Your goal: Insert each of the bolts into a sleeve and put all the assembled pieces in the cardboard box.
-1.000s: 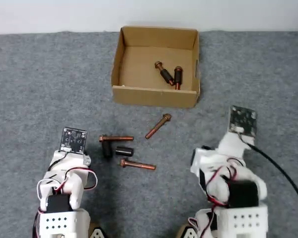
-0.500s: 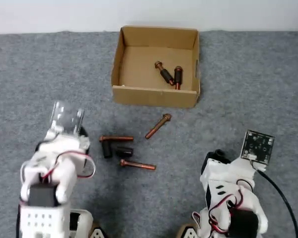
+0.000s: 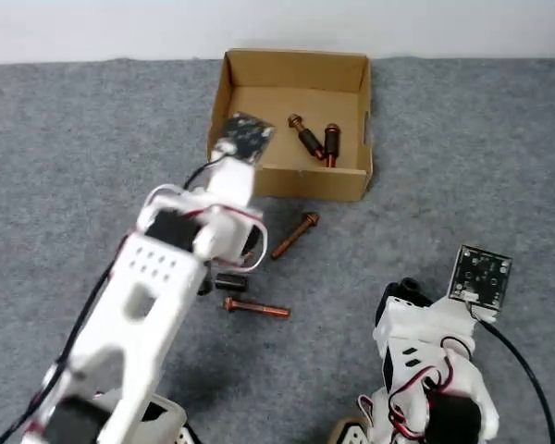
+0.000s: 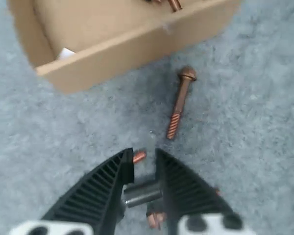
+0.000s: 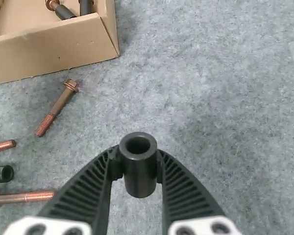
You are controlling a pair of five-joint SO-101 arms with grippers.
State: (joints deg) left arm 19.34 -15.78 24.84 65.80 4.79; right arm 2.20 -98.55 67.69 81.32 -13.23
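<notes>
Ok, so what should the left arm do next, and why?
Probably lower the open left tool and close it on the bolt lying loose before the cardboard box. The right tool holds a sleeve with its bore open, ready for a bolt.

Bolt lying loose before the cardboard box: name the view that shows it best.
Left wrist view: the bolt lies close and whole, head toward the cardboard box. The right wrist view shows it whole but smaller; the high view, whole but smallest.
</notes>
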